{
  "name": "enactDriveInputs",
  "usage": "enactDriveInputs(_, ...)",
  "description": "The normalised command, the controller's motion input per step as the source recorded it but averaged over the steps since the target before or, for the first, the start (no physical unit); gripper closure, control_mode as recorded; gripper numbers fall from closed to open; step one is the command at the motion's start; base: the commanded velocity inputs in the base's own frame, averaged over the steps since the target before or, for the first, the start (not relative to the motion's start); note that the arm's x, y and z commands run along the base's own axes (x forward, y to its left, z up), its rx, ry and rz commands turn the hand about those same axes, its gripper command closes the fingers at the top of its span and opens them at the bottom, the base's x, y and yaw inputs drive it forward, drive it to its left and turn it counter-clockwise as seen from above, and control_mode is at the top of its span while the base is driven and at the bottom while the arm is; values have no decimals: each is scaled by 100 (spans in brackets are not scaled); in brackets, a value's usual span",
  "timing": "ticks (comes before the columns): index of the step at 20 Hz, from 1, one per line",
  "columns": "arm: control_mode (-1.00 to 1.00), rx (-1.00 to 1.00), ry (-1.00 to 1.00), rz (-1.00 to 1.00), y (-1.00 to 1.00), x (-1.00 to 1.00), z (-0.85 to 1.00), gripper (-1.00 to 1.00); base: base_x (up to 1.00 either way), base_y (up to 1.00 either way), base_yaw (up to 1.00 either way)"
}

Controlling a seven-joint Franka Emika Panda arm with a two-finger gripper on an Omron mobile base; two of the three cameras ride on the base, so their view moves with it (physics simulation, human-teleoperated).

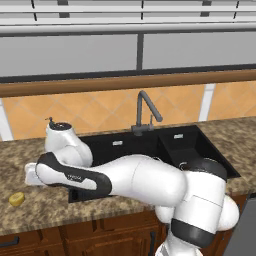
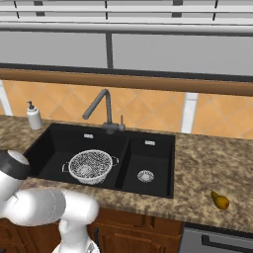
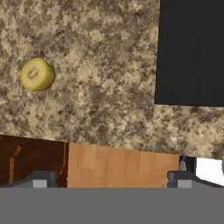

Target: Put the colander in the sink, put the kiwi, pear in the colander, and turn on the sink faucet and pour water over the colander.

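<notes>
Notably, colander [image 2: 90,166] shows from right, yellow fruit [image 1: 16,199] from left.

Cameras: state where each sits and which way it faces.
Left base view: behind the arm, to its left, facing forward-down at sink and faucet; arm crosses from lower right.
Right base view: behind-right, same sink, colander inside; arm lower left.
Hand view: on the hand, looking down at counter and yellow fruit; gripper tips below.
Shared: sink, faucet.

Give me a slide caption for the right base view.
Colander in the black sink's large basin, faucet behind, small brownish fruit on the granite counter to the right.
</notes>
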Motion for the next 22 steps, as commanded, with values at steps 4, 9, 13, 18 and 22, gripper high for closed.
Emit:
enactDriveInputs(4, -100, -22, -9, 7, 85, 50, -47, -100, 0, 0, 0)
enactDriveInputs(9, -100, -7, -2, 6, 77, 40, -24, -100, 0, 0, 0)
enactDriveInputs(13, -100, -2, 0, 5, 67, 39, -31, -100, 0, 0, 0)
enactDriveInputs(18, -100, -2, 0, 3, 31, 21, -24, -100, 0, 0, 0)
enactDriveInputs(22, -100, 0, 0, 2, 15, 4, -30, -100, 0, 0, 0)
